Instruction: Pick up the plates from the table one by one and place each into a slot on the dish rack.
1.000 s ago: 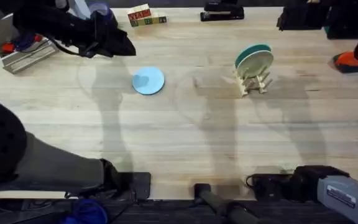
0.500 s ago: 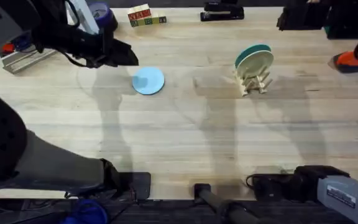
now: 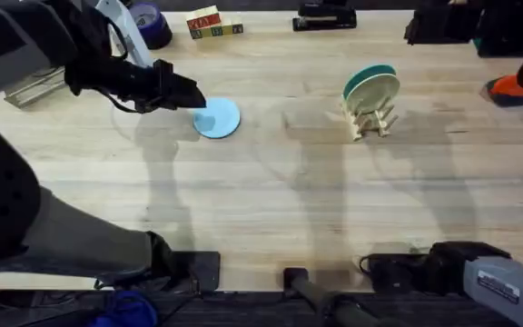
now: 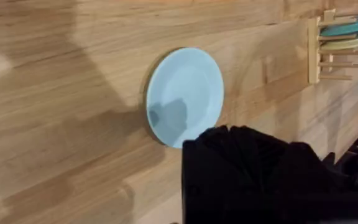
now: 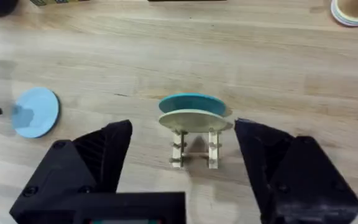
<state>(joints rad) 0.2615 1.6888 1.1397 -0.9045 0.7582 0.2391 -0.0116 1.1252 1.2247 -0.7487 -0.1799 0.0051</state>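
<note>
Plate, light blue (image 3: 216, 118), lay flat on the table (image 3: 271, 200), just at 3 o'clock of left gripper (image 3: 187, 93); its jaws were shut. Right gripper (image 5: 182, 163) sat wide apart, farther off.

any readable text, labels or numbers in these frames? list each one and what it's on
Nothing reads cleanly.
Toy blocks at the table's far edge: red lettering on the top block, too blurred to read.
White label on the right arm's base: dark print, too small to read.
Light blue plate, cream plate, teal plate and dish rack: no markings visible.
</note>
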